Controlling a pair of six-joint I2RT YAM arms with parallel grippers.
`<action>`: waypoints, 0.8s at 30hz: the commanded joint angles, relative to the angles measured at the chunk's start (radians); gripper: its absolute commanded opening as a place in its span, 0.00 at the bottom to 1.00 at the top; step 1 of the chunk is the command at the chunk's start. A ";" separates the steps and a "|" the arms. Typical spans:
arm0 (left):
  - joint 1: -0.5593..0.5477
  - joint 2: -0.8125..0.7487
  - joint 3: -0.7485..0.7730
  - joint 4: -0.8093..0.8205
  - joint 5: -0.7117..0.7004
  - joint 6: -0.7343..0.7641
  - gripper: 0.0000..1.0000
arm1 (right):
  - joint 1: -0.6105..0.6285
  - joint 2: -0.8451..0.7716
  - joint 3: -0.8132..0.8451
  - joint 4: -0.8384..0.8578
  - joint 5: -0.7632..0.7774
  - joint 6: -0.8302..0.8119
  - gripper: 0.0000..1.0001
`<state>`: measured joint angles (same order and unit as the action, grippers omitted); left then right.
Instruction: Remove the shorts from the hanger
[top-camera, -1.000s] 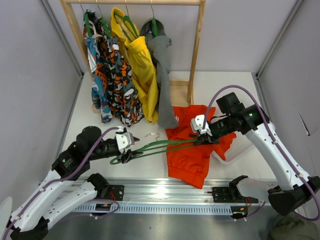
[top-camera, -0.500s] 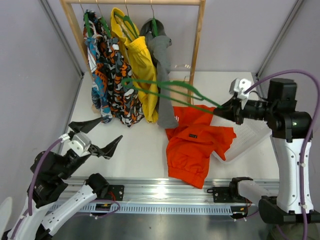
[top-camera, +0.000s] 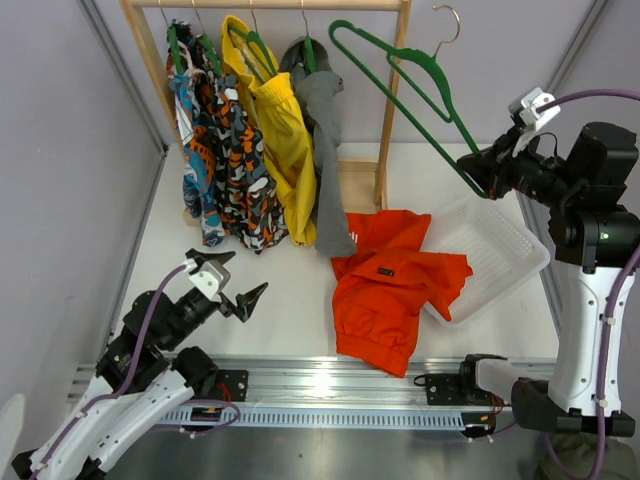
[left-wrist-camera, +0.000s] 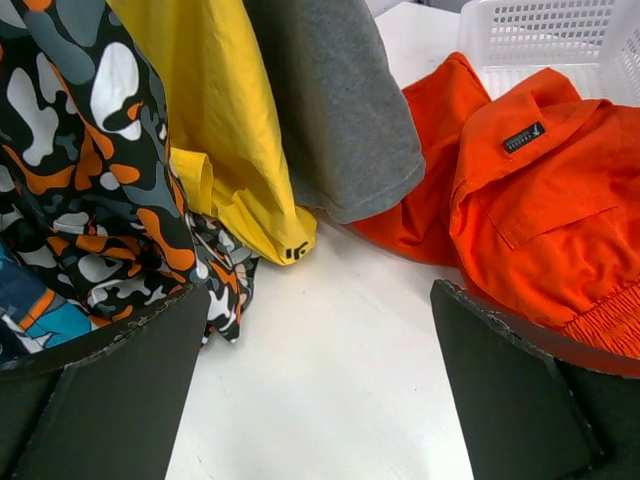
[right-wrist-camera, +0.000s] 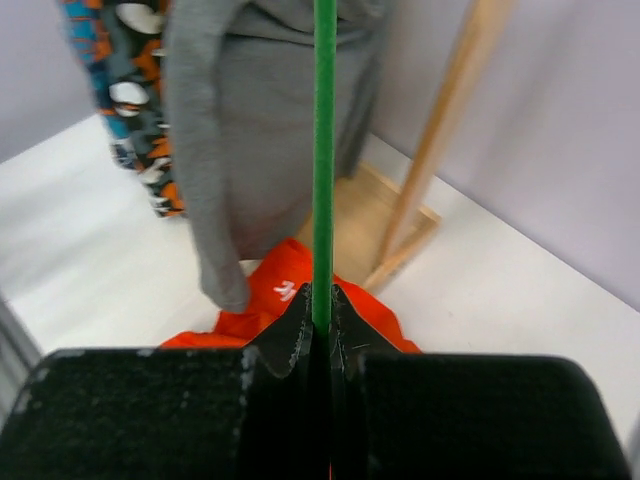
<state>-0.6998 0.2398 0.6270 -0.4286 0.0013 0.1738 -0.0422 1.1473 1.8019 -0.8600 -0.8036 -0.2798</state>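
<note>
Right hand (top-camera: 478, 170) clamping bare hanger (top-camera: 400, 70) aloft, needing steady grip; shorts (top-camera: 390, 295) lying free by near edge; left hand (top-camera: 238, 277) gaping

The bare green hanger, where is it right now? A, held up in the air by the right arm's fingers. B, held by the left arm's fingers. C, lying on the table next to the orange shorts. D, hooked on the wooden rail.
A: the right arm's fingers pinch the hanger aloft, above the shorts lying on the table; the left arm's fingers are open and hold nothing.
</note>
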 joint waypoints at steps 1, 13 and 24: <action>-0.001 -0.020 -0.042 0.065 -0.009 -0.026 0.99 | 0.039 0.020 0.030 0.078 0.222 0.036 0.00; -0.001 -0.031 -0.085 0.085 0.019 -0.040 0.99 | 0.327 0.204 0.073 0.174 0.710 0.050 0.00; -0.001 -0.022 -0.098 0.093 0.028 -0.036 0.99 | 0.334 0.434 0.240 0.259 0.722 0.090 0.00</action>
<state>-0.6998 0.2146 0.5350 -0.3752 0.0120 0.1539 0.2916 1.5398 1.9644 -0.6945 -0.1196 -0.2268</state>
